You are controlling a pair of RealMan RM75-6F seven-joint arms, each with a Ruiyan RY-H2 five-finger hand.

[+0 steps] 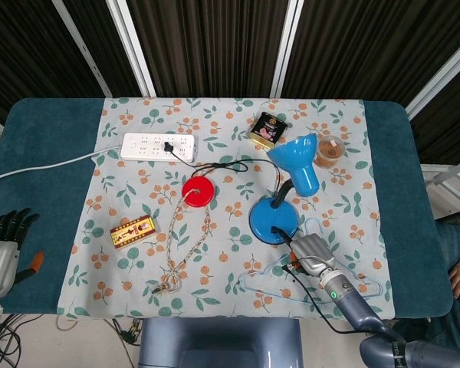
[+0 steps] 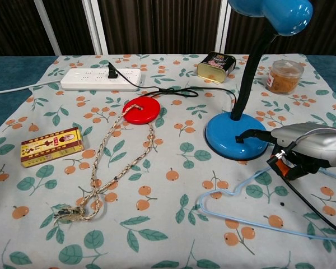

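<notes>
Fingertip of right hand [image 2: 302,148] touching blue lamp [image 2: 236,137] base, holding nothing; left hand [image 1: 1,249] idle, fingers spread.

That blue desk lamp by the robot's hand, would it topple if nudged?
Probably not easily: the lamp stands on a wide, flat round base. Yet its big shade sits high on a thin bent neck, so a shove up there might tip it.

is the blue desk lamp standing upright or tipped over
Upright. The blue lamp has its round base flat on the tablecloth, its dark neck rising to the shade. The right hand reaches its base edge.
</notes>
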